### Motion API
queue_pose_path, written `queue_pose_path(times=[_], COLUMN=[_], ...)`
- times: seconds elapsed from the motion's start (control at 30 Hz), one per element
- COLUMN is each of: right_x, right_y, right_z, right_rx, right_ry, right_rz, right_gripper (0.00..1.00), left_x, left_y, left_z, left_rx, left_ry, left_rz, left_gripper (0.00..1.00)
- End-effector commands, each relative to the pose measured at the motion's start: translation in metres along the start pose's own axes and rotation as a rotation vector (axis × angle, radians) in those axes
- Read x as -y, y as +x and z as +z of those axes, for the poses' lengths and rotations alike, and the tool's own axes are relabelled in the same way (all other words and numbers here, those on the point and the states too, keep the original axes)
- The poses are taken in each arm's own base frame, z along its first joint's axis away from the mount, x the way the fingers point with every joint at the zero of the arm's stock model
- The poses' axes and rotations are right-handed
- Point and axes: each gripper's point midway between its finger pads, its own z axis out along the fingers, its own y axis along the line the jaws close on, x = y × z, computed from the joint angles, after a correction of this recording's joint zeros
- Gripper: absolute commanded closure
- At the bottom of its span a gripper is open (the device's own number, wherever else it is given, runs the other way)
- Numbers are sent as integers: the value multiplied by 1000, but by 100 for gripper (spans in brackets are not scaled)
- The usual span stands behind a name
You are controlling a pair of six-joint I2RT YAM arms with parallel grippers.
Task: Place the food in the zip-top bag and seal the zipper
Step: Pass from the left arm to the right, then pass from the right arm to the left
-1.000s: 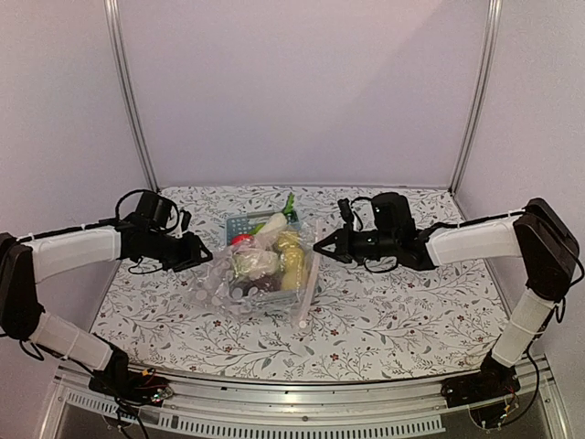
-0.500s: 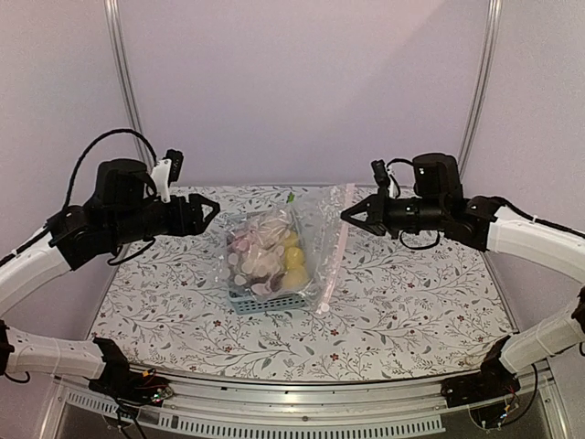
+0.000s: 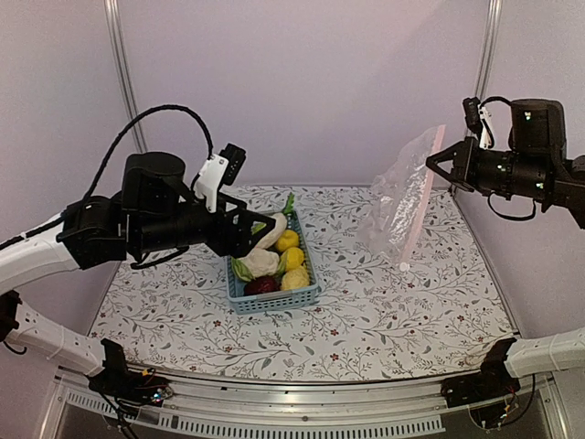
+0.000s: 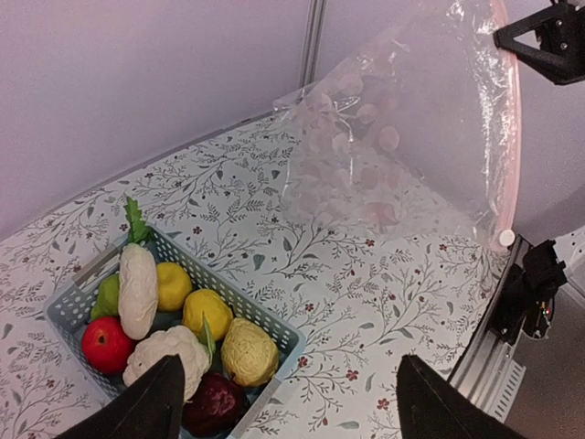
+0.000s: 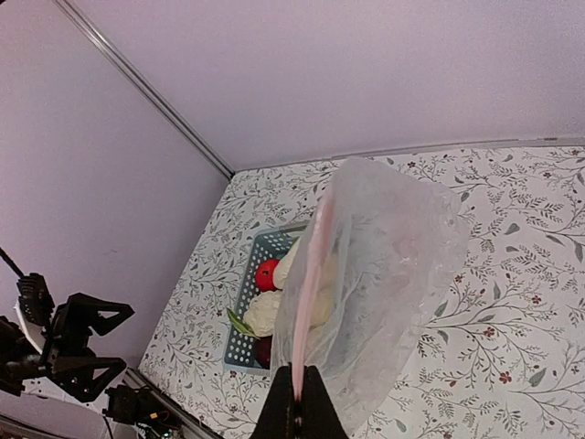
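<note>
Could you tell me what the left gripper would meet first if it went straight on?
The left gripper would likely first meet the hanging bag, or the table just beside it; depth is unclear.

The toy food (image 3: 270,261) sits together in the blue basket (image 3: 274,302): yellow lemons (image 4: 207,311), a red tomato (image 4: 106,343), a white cauliflower (image 4: 169,355), a long white radish (image 4: 138,288) and a dark purple piece (image 4: 212,402). The zip-top bag (image 3: 395,206) is clear and crinkly. It hangs up in the air, well apart from the food, pinched at its top by the right gripper (image 3: 433,163). Its zipper (image 3: 422,195), a thin pink strip, runs down one edge
</note>
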Motion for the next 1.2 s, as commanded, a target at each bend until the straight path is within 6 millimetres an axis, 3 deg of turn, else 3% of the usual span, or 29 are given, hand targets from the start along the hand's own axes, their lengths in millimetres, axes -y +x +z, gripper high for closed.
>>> queue_pose_path(times=[0.0,0.13,0.27,0.57,0.77,1.17], right_x=[56,65,76,68,65,66], right_y=[29,49,74,111,122,119], right_z=[-10,7,41,104,126,142], right_rx=[-108,-178,-228,-261,-252,-208], right_ry=[280,307,334,276,232,244], right_rz=[-85,-55,-5,121,215,306], right_gripper=[100,100,100,100,100,100], left_x=[14,31,42,58,69,102], left_y=[-1,6,16,48,69,92], left_z=[9,19,29,54,81,121], left_rx=[11,14,3,-7,-65,-155], left_ry=[8,37,39,100,113,129], left_rz=[42,67,42,-148,-181,-165], left_gripper=[20,20,20,18,20,21])
